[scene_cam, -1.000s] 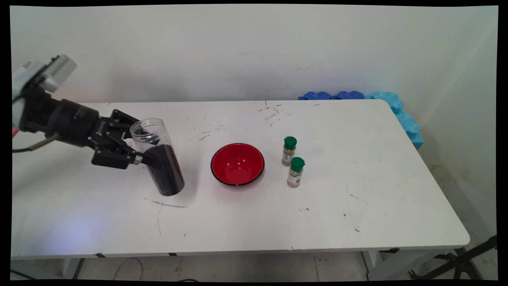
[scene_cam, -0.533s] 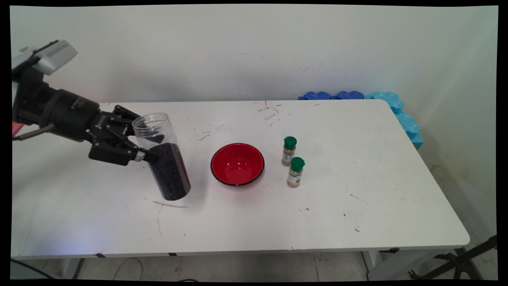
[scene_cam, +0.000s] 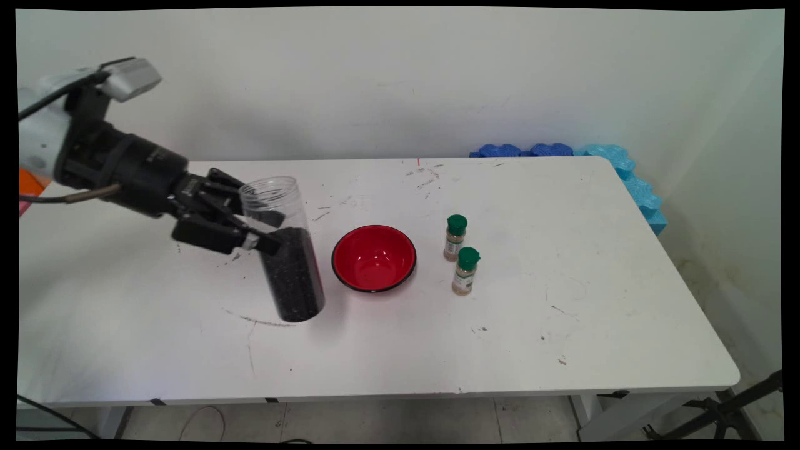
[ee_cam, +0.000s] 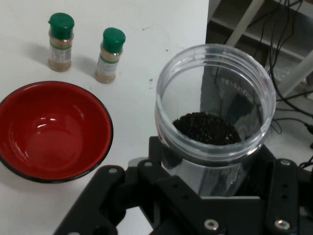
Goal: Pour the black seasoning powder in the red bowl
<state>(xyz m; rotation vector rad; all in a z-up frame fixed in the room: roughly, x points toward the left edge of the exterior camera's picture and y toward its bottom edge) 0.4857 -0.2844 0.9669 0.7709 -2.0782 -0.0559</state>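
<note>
We find the gripper (scene_cam: 261, 230) clamped on a clear plastic jar (scene_cam: 284, 250), lidless, about half full of black grains (ee_cam: 206, 128), held tilted toward the table's (scene_cam: 562, 325) left side, just beside the empty red bowl (scene_cam: 374, 258). Smooth wall, likely slippery; bottom-heavy, contents free to spill. We judge a mid-height grip best. Two green-capped spice bottles (scene_cam: 461, 254) stand beyond the bowl.

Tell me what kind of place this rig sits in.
Likely a lab or test room, not a kitchen: a scuffed white table against a bare wall, blue foam pieces along its far edge, and cables by a rack beside the table.
</note>
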